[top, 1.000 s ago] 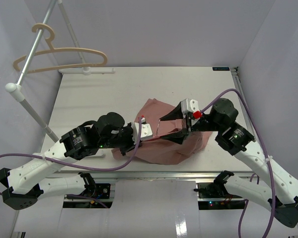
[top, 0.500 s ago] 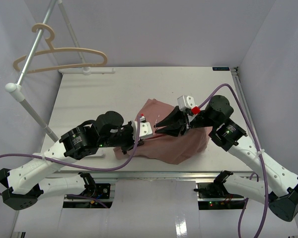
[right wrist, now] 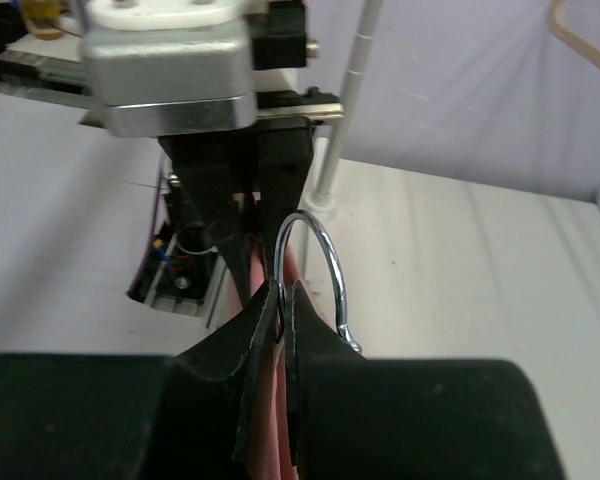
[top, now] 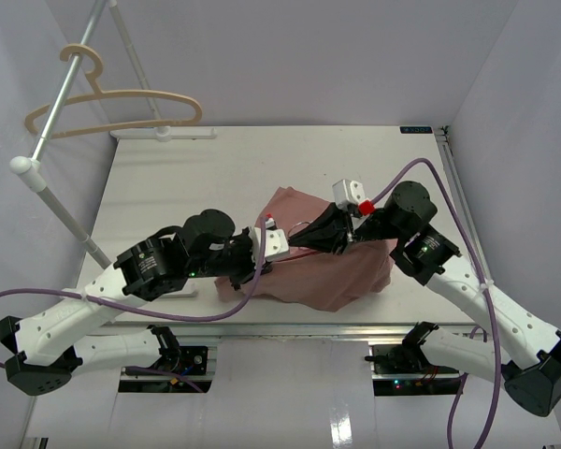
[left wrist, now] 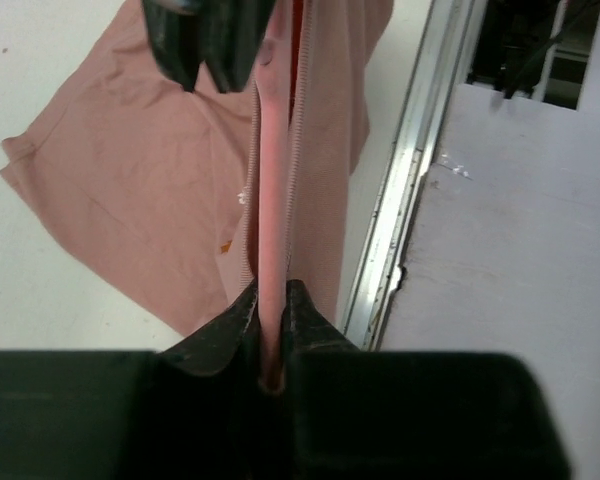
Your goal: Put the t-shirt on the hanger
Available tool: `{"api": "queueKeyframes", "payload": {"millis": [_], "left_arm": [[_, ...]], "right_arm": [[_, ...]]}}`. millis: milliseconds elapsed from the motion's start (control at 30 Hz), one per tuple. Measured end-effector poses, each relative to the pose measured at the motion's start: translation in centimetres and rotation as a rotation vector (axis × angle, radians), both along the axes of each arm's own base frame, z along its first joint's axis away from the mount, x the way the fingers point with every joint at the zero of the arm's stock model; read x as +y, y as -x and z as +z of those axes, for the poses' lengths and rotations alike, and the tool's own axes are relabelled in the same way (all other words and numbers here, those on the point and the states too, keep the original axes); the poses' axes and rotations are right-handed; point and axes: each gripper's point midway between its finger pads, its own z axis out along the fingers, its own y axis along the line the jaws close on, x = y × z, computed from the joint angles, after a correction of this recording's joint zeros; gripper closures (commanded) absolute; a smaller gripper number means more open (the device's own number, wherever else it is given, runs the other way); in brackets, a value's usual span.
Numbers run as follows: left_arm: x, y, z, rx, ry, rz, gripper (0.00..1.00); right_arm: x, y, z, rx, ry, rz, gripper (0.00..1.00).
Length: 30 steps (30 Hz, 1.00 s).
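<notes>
The dusty-pink t-shirt [top: 332, 271] lies crumpled on the table's near right part and also shows in the left wrist view [left wrist: 150, 170]. The thin pink hanger [left wrist: 271, 200] runs between both grippers, above the cloth. My left gripper [left wrist: 271, 292] is shut on its pink bar, at the shirt's left edge [top: 266, 254]. Facing it, my right gripper [right wrist: 283, 290] [top: 299, 240] is shut on the metal hook [right wrist: 330, 262], tips close to the left gripper. How much of the hanger sits inside the shirt is hidden.
A thicker beige hanger [top: 112, 105] hangs on a white rack pole [top: 61, 94] at the back left. The table's aluminium front rail [left wrist: 395, 240] runs just beside the shirt. A purple cable [top: 421, 173] loops over the right arm.
My right gripper went from open to shut, closing on the hook, and moved left toward the left gripper. The left arm stayed in place.
</notes>
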Motion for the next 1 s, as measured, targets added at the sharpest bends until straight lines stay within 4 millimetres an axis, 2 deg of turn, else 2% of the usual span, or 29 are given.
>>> {"api": "queueKeyframes", "payload": {"millis": [33, 100, 233, 267, 400, 500, 600, 700, 767, 867, 1000], "left_arm": [[0.0, -0.2, 0.0, -0.004, -0.003, 0.011, 0.62], [0.1, -1.0, 0.2, -0.021, -0.012, 0.052, 0.56], [0.3, -3.3, 2.2, -0.087, -0.004, 0.162, 0.41], [0.7, -3.8, 3.0, -0.104, 0.0, 0.196, 0.4], [2.5, -6.1, 9.7, -0.218, 0.129, 0.375, 0.43], [5.1, -6.8, 15.5, -0.29, 0.304, 0.505, 0.44], [8.6, -6.7, 18.8, -0.34, 0.454, 0.63, 0.44], [12.1, -6.7, 18.7, -0.367, 0.541, 0.751, 0.42], [13.2, -6.8, 18.0, -0.372, 0.564, 0.808, 0.42], [13.0, -7.4, 16.4, -0.358, 0.558, 0.847, 0.43], [11.6, -8.1, 13.8, -0.319, 0.541, 0.862, 0.43]], "right_arm": [[0.0, -0.3, -0.1, -0.002, 0.001, -0.023, 0.92], [0.0, -1.6, -0.4, 0.008, 0.015, -0.109, 0.92], [-0.5, -3.6, -1.1, 0.023, 0.048, -0.24, 0.92], [-0.8, -4.2, -1.3, 0.028, 0.061, -0.276, 0.92], [-2.1, -6.7, 0.0, 0.018, 0.076, -0.412, 0.92], [-3.0, -8.6, 2.7, -0.008, 0.061, -0.498, 0.92], [-3.8, -10.1, 5.9, -0.038, 0.048, -0.566, 0.92], [-4.7, -11.3, 9.6, -0.078, 0.024, -0.617, 0.92], [-5.4, -11.7, 11.6, -0.099, 0.006, -0.644, 0.92], [-6.3, -11.8, 13.1, -0.127, -0.01, -0.668, 0.92], [-6.7, -11.6, 12.8, -0.125, 0.007, -0.675, 0.92]]}}
